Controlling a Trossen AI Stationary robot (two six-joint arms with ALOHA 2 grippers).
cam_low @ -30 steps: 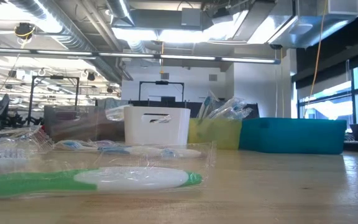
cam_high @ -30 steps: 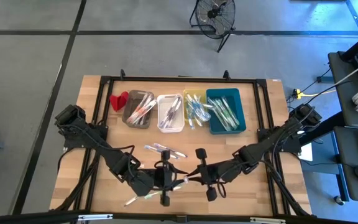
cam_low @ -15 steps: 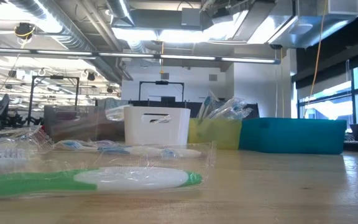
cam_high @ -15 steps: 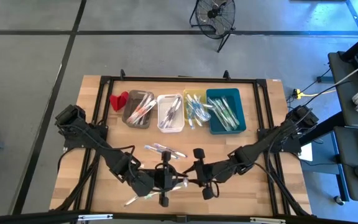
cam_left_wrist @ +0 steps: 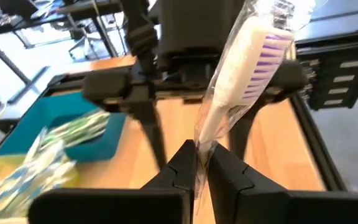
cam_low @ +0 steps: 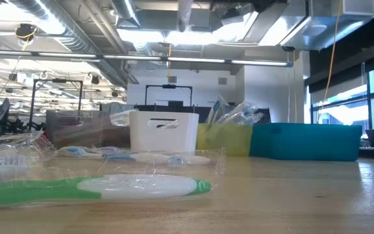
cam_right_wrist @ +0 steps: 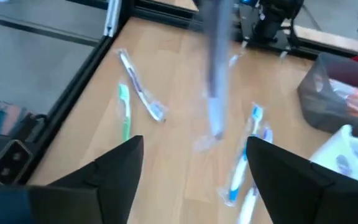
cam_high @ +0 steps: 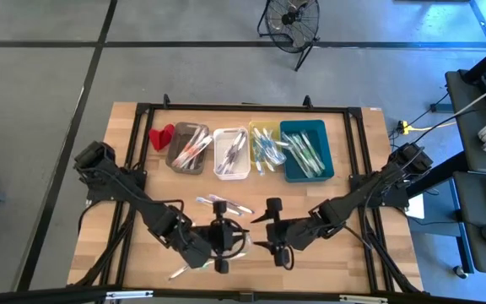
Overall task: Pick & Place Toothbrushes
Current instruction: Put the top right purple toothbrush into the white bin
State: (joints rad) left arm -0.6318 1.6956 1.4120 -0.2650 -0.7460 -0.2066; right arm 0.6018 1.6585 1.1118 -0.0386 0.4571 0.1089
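Since a second ago the right gripper (cam_high: 270, 235) has let go, fingers spread, backing away. Left gripper (cam_left_wrist: 201, 163) is clamped on a wrapped purple toothbrush (cam_left_wrist: 244, 81), apparently a handover for binning.

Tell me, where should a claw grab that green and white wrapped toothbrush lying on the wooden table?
Probably mid-handle, from straight above. The green and white wrapped toothbrush lies flat on the wooden table, apart from its neighbours, so a claw can likely straddle its thin handle there.

No lettering, label or number is legible.
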